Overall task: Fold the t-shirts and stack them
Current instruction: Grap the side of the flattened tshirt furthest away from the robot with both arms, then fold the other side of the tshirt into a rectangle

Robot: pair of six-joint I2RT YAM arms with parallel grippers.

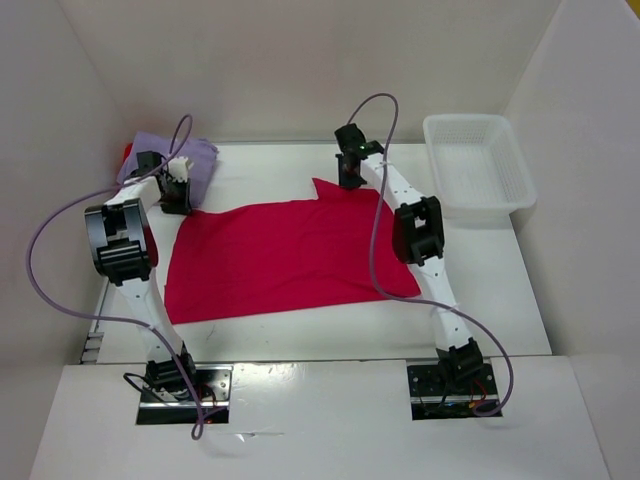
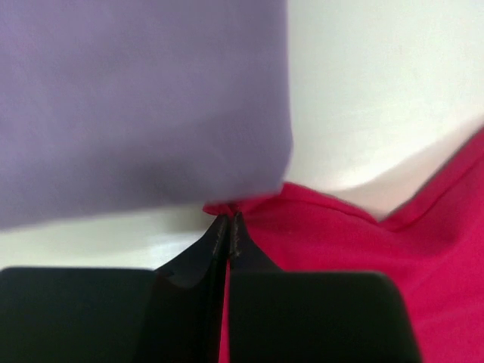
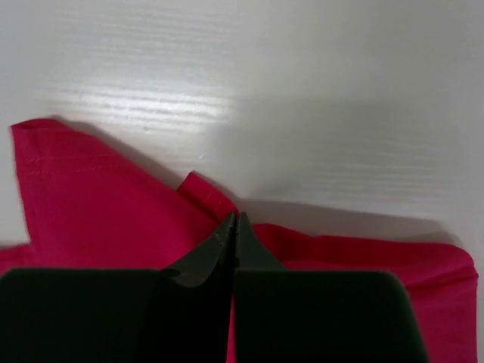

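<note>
White walls close in a white table (image 1: 270,175). In its middle the crimson t-shirt (image 1: 280,260) lies spread flat, its long axis going left to right, and most of the cloth is on the near side of both jaws. A folded lavender t-shirt (image 1: 195,155) sits at the far left corner. Both arms reach forward, wrists bent down. The left gripper (image 2: 228,219) is clenched on the far left hem, and the right gripper (image 3: 233,218) pinches the far edge further right.
</note>
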